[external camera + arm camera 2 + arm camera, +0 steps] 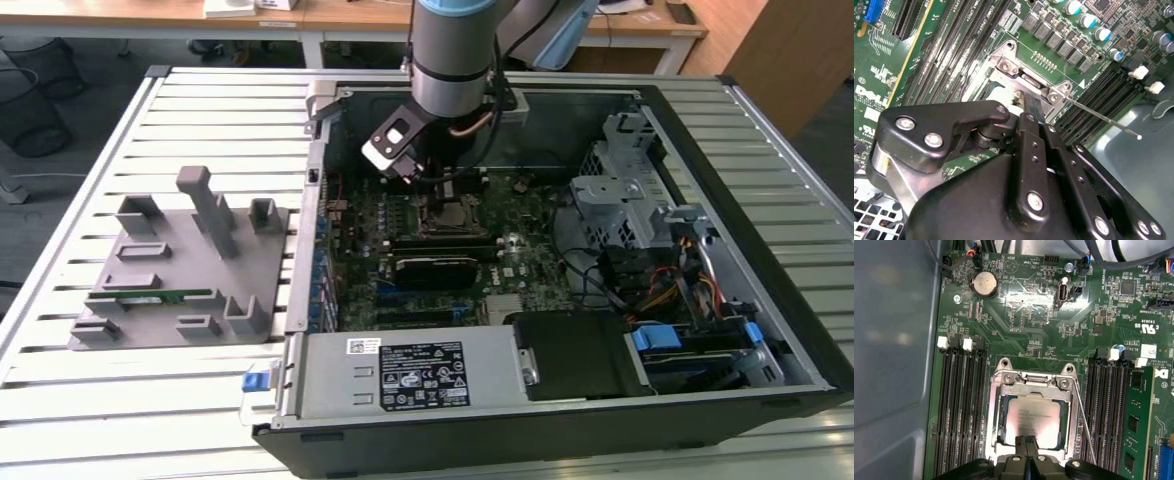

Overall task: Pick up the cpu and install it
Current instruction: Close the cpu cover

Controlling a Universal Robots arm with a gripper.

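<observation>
Tool (422,178) and arm reach down from above into the open computer case (747,110) in the exterior view, low over the motherboard (534,250). The case lies on a slatted worktop (200,400). At the exterior view's left stands a grey fixture (160,270) holding a green memory stick (158,296).

In the second wrist view, the tool (1029,102) points its tips down at the socket frame (1019,65). A thin lever (1104,117) sticks out free beside it.

In the first wrist view, the cpu (1033,417) lies flat inside the socket frame (996,405), between banks of memory slots (959,405). The tool (1027,440) is clenched, its fingers pressed together with nothing between them, its tips over the chip's near edge.

The chip looks light, thin and stiff. Its smooth metal lid is probably slippery and its underside delicate, so two opposite edges seem the safest place to grip it.
</observation>
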